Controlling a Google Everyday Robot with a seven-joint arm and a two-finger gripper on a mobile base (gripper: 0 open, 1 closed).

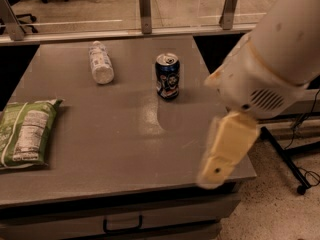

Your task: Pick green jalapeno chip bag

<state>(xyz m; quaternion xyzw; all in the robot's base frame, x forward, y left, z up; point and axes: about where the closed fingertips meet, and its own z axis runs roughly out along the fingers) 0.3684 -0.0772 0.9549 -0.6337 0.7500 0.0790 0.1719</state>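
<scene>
The green jalapeno chip bag [25, 134] lies flat at the table's left edge, with its white label panel facing up. My gripper [220, 156] hangs at the end of the big white arm [270, 69] over the table's front right corner. It is far to the right of the bag and holds nothing that I can see.
A white plastic bottle [100, 62] lies on its side at the back left of the grey table [125, 134]. A dark blue soda can [167, 76] stands upright at the back centre. A glass barrier with metal posts [145, 4] runs behind. A black stand leg [287, 161] is on the floor at the right.
</scene>
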